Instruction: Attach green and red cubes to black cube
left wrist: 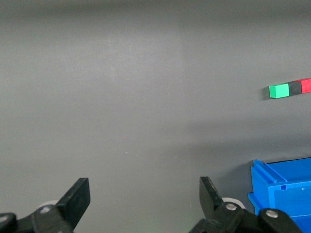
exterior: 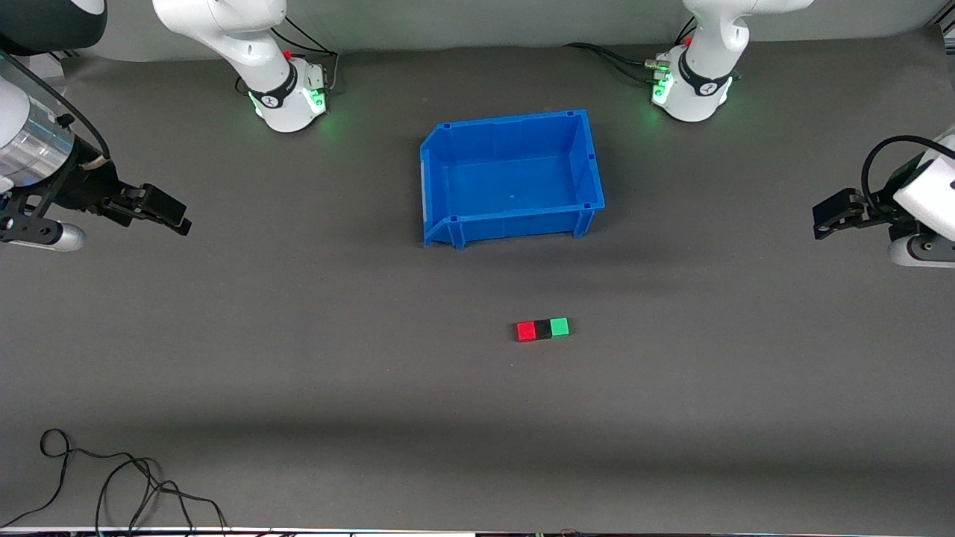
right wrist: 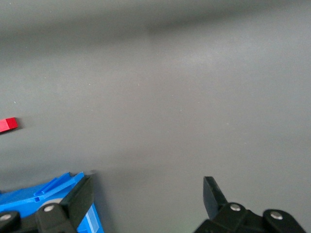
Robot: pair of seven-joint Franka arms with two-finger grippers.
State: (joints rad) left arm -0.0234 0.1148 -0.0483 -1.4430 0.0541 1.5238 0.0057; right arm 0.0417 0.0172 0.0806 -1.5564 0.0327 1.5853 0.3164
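Grey matted surface [exterior: 298,358]: small red plastic cube [exterior: 526,331], matte black cube [exterior: 542,329], green cube [exterior: 559,327] touching in a row, at 6 o'clock from blue plastic bin [exterior: 586,160]. Left claw [exterior: 827,221], right claw [exterior: 168,211]: fingers apart, empty, waiting over my table ends. Attaching looks done; next, nothing but holding clear.

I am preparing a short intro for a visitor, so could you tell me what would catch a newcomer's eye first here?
The big open blue plastic bin on the grey mat draws the eye. Nearer the front camera lies a row of tiny touching cubes: red cube, black cube, green cube. The left gripper and right gripper wait open at the table's ends.

Left hand [left wrist: 145,196] spread, cubes [left wrist: 290,89] joined
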